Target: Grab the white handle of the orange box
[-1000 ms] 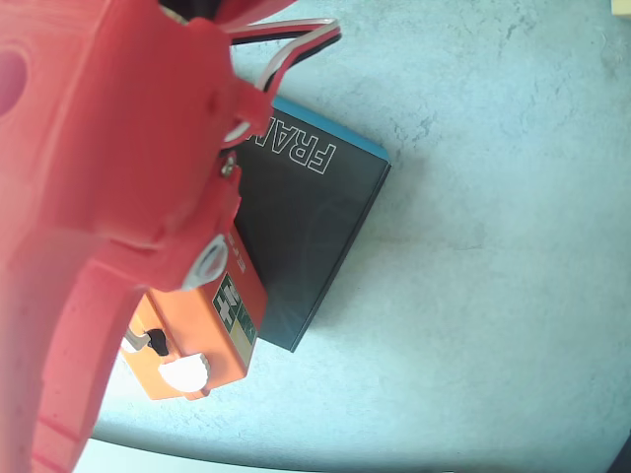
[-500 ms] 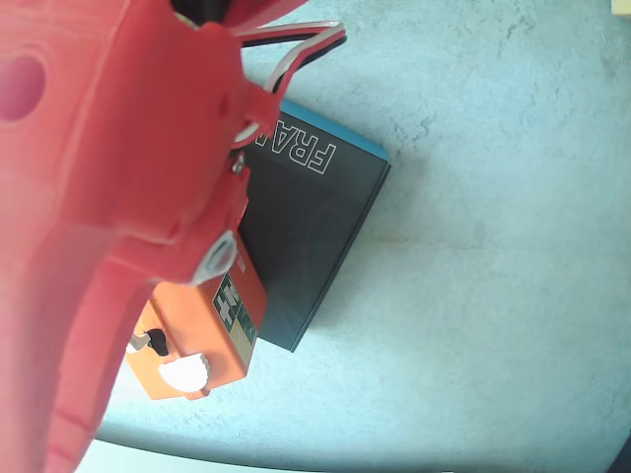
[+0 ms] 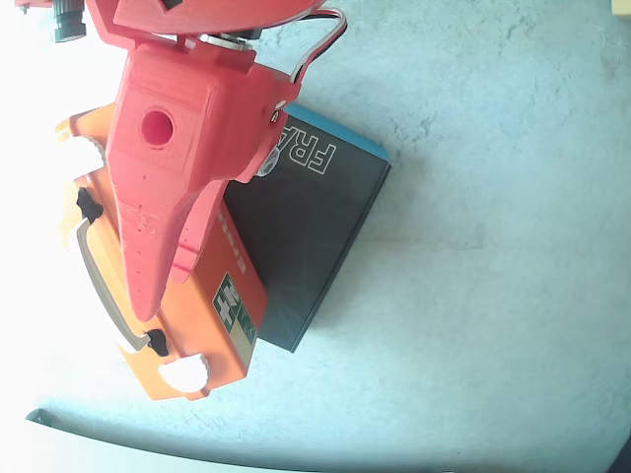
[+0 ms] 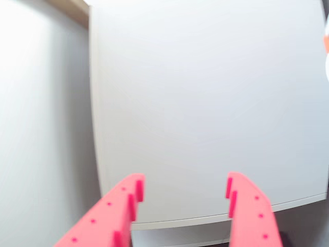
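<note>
In the overhead view the orange box [image 3: 202, 315] lies at the left, with a green white-cross label [image 3: 237, 305]. The white handle [image 3: 99, 276] curves along its left edge between two black clips. My red gripper [image 3: 148, 301] reaches down from the top over the box, its tip just right of the handle's lower half. I cannot tell its height above the box. In the wrist view my gripper [image 4: 184, 180] is open and empty, with a white surface between the fingers. Only an orange sliver [image 4: 327, 43] shows at the right edge there, and the handle is out of view.
A black "FRAME KIT" box [image 3: 311, 236] with a blue edge lies against the orange box's right side. The pale table [image 3: 493, 246] extends to the right. A dark edge [image 3: 89, 426] runs along the bottom left. The wrist view shows a white panel edge [image 4: 205, 220].
</note>
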Tool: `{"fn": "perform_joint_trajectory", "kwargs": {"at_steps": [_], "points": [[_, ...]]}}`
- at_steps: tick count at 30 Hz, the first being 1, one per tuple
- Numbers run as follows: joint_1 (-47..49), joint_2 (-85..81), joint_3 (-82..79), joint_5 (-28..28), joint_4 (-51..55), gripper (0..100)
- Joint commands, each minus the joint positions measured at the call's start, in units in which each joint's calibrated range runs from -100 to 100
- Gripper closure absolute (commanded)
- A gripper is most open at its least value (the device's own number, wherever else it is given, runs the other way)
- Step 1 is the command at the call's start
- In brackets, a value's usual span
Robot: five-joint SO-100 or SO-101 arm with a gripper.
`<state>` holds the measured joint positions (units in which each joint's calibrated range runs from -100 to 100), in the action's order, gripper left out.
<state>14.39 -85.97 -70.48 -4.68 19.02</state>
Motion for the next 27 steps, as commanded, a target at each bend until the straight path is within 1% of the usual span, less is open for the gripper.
{"fn": "perform_joint_trajectory", "kwargs": {"at_steps": [1,6,14,18,22,23,27], "points": [[0.5,9.6,7.3,-0.3,-6.2,81],[2.6,23.3,23.4,0.1,-6.8,81],[9.1,50.2,61.3,0.1,-4.9,81],[10.3,60.3,79.0,-0.1,1.9,81],[9.9,67.0,92.3,-0.2,9.3,81],[9.6,69.5,96.9,-0.3,13.1,78],[9.7,72.8,102.9,-0.3,21.7,70]]}}
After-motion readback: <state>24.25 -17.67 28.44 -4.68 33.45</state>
